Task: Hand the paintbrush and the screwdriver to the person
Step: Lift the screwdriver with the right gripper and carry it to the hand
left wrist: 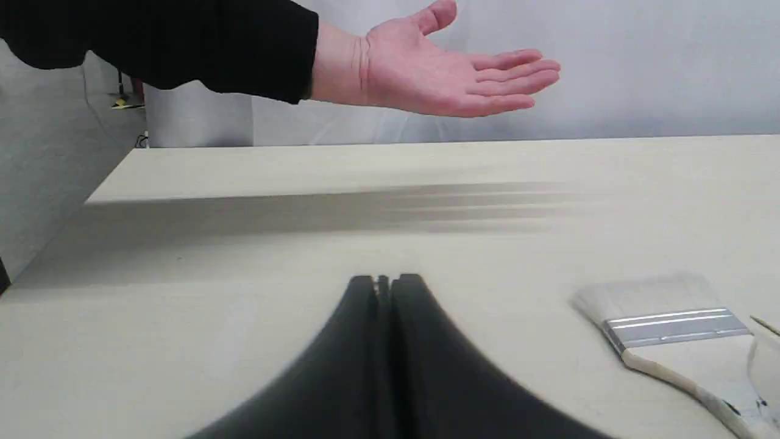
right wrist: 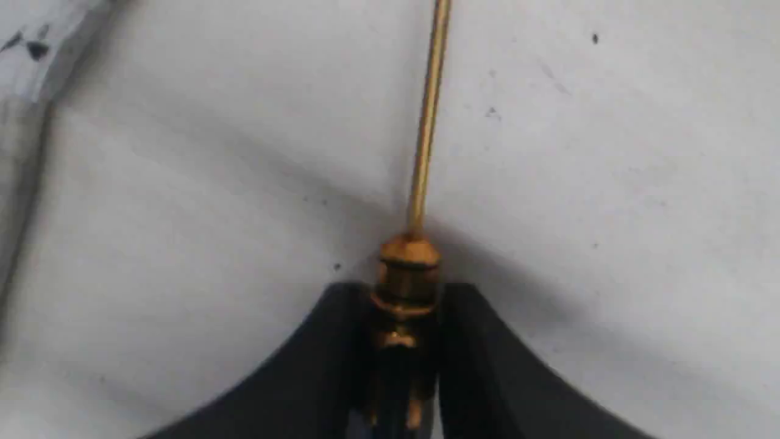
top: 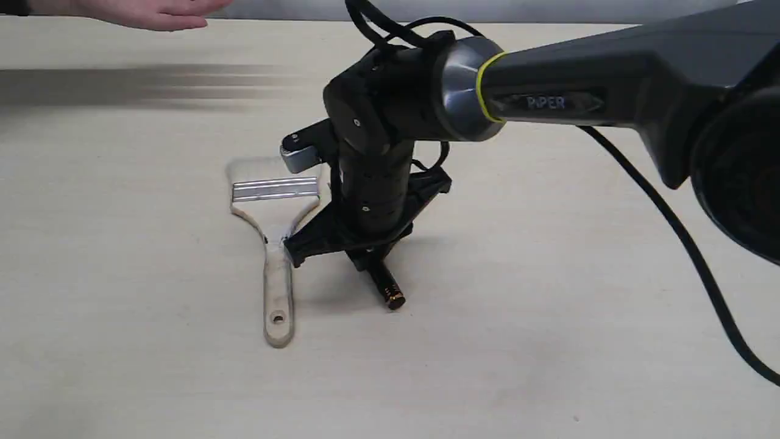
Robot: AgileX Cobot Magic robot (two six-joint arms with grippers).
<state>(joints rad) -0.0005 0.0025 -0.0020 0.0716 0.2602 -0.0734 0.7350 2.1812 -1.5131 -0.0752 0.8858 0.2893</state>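
The paintbrush (top: 274, 207) lies flat on the table, pale bristles toward the back, wooden handle with its hole toward the front; its head also shows in the left wrist view (left wrist: 670, 329). Just right of it my right gripper (top: 368, 259) points straight down, shut on the screwdriver (top: 387, 288), whose black handle and gold end ring stick out below. In the right wrist view my fingers (right wrist: 487, 366) clamp the gold collar of the screwdriver (right wrist: 407, 268), thin shaft pointing away. My left gripper (left wrist: 384, 281) is shut and empty. The person's open hand (top: 146, 13) waits at the back left, palm up (left wrist: 439, 73).
The pale table (top: 548, 341) stretches around the tools. My right arm (top: 609, 91) with its black cable (top: 688, 244) crosses in from the right. A dark shadow band (top: 140, 82) falls across the back left under the hand.
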